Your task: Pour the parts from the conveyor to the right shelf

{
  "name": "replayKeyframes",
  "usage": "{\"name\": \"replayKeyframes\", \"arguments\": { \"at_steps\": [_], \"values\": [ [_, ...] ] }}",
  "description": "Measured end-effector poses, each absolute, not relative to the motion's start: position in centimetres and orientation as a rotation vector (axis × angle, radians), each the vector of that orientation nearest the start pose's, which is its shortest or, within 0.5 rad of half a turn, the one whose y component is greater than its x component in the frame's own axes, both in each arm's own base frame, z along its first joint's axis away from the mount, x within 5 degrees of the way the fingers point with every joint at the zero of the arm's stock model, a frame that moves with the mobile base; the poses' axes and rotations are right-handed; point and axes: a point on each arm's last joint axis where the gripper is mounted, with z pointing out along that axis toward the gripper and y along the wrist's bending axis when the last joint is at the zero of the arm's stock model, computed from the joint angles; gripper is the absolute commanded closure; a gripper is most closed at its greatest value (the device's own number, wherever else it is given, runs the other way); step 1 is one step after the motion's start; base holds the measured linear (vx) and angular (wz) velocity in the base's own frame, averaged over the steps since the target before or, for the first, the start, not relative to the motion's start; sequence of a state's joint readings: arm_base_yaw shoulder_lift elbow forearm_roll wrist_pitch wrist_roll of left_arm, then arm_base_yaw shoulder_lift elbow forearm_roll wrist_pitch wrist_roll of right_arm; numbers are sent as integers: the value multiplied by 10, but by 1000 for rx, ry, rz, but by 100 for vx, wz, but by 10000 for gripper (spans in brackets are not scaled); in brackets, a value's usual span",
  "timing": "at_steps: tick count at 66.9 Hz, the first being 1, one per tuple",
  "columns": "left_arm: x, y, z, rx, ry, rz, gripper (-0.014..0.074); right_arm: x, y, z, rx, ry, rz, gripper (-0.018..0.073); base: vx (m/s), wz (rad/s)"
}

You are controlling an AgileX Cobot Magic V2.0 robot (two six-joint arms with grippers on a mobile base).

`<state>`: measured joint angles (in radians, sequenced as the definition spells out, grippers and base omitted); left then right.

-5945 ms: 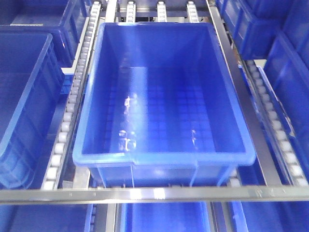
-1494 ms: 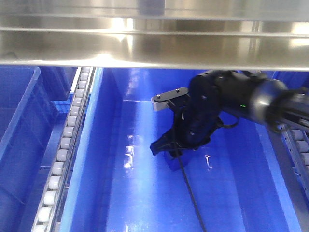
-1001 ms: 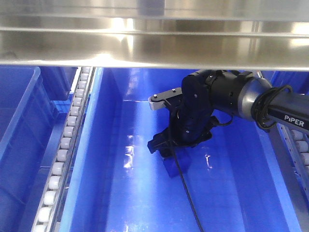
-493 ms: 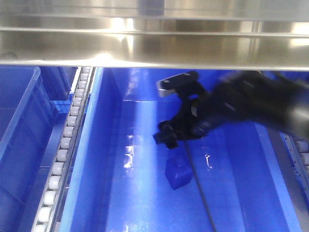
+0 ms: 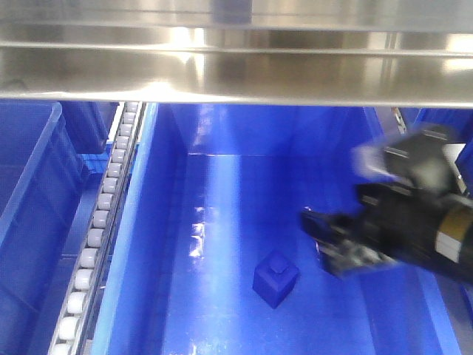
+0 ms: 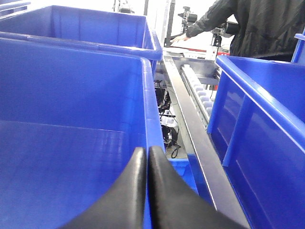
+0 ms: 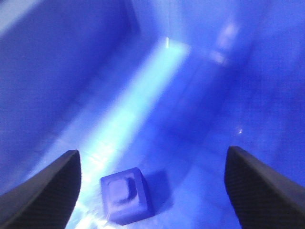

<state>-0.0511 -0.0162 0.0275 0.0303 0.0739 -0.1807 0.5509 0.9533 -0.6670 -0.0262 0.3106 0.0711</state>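
Observation:
One of the parts point(image 5: 275, 278), a small blue block with its round knob facing up, lies on the floor of a large blue bin point(image 5: 222, 185) in the right shelf point(image 5: 236, 66). My right gripper point(image 5: 329, 244) is blurred, to the right of the block and apart from it. In the right wrist view the right gripper point(image 7: 150, 157) is open and empty, with the part point(image 7: 126, 195) on the bin floor below, nearer the left finger. My left gripper point(image 6: 145, 153) is shut on nothing, over the rim of another blue bin point(image 6: 71, 119). The conveyor is out of view.
A steel shelf beam crosses the top of the front view. A track of white rollers point(image 5: 103, 222) separates the bin from a neighbouring blue bin point(image 5: 22, 185). In the left wrist view a steel rail point(image 6: 190, 124), a second bin point(image 6: 267, 124) and a person point(image 6: 252, 24) show.
My right gripper has opened and let the part go; the part now rests on the bin floor. The arm has swung back to the right, away from it.

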Motion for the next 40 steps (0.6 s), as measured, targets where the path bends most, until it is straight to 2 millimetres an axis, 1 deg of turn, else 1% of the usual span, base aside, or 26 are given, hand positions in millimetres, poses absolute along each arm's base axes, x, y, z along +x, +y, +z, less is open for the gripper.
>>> {"name": "replayKeyframes", "arguments": {
  "at_steps": [9, 18, 26, 33, 37, 40],
  "values": [
    [56, -3, 198, -80, 1569, -157, 603, 133, 81, 311, -485, 1922, 390, -20, 0, 0],
    [56, -3, 198, -80, 1569, -157, 603, 96, 59, 311, -452, 1792, 419, -20, 0, 0],
    [56, -3, 198, -80, 1569, -157, 603, 67, 40, 302, -438, 1672, 429, -20, 0, 0],
    [56, -3, 198, -80, 1569, -157, 603, 50, 30, 289, -448, 1590, 414, -7, 0, 0],
    [56, -3, 198, -80, 1569, -157, 603, 43, 26, 283, -454, 1557, 405, 28, 0, 0],
    [56, -3, 198, -80, 1569, -157, 603, 40, 24, 279, -454, 1547, 403, 85, 0, 0]
  ]
}}
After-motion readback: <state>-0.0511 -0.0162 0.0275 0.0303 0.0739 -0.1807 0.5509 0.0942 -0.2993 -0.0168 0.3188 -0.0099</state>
